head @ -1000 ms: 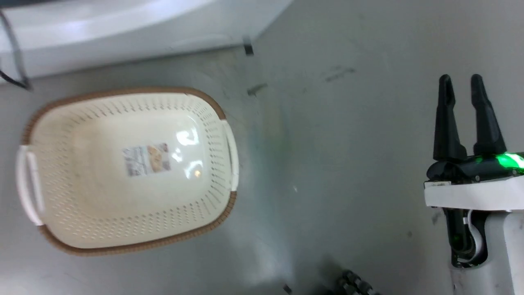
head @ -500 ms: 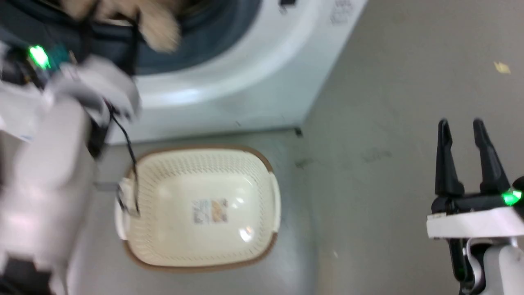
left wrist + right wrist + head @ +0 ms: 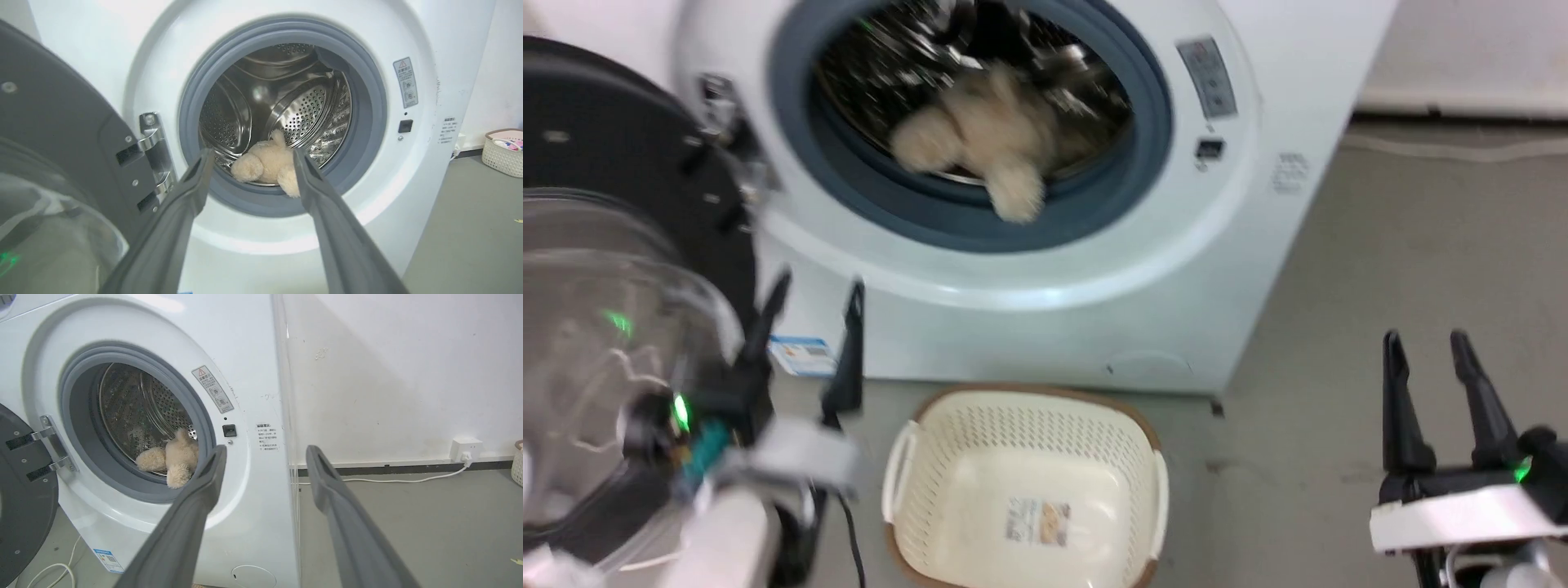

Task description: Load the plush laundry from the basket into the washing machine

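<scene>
The beige plush laundry lies at the front of the washing machine's steel drum, one limb hanging over the grey gasket. The cream basket stands on the floor in front of the washer, with just its bottom label inside. My left gripper is open and holds nothing, low and left of the port, in front of the washer. My right gripper is open too, over the floor to the right of the washer.
The washer's black-rimmed bubble door stands swung open at the left, close beside my left arm. A second small basket sits by the wall at the right. A wall socket and white cable run along the skirting. Grey floor lies right.
The head camera has tilted up, from the basket on the floor to the washer's port. The left gripper, up at the port half a second ago, now sits higher and open; the plush stays in the drum.
</scene>
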Robot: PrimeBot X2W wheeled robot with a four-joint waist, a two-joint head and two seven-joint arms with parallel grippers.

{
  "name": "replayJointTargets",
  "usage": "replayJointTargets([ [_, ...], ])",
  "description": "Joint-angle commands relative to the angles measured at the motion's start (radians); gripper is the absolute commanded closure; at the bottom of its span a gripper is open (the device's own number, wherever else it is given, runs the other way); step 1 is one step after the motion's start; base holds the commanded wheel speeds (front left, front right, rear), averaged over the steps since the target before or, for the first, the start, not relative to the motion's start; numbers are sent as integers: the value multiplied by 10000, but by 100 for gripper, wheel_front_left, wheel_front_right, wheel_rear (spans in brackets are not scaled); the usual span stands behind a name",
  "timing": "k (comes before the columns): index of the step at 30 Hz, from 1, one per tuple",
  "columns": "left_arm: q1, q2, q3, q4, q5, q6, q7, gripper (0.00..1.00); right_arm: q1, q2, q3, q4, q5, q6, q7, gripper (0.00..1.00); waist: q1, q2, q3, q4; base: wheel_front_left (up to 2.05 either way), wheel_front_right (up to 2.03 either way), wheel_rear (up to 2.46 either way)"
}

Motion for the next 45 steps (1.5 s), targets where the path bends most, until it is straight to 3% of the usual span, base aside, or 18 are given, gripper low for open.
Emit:
replayJointTargets([
  [1, 175, -71, 23, -87, 39, 47, -40, 0, 149, -10, 3, 16, -71, 8, -42, 0, 3, 0, -538, 472, 0, 0, 0],
  [8, 2260, -617, -88, -958, 434, -51, -41, 0, 845, -10, 263, -16, -777, 8, -42, 0, 3, 0, -1093, 770, 0, 0, 0],
  [26, 3171, -1350, 368, -823, 1074, -328, -41, 0, 1311, -10, 521, 264, -759, 8, -42, 0, 3, 0, -1184, 527, 0, 0, 0],
  [27, 3062, -1349, 371, -809, 1069, -347, 3, 100, 1218, 2, 514, 249, -763, 0, 1, 100, 4, 0, -1184, 526, 0, 0, 0],
  [45, 3046, -1546, 604, -852, 1250, -417, 288, 100, 1153, 1, 551, 215, -890, 1, 278, 100, 4, 0, -1168, 492, 0, 0, 0],
])
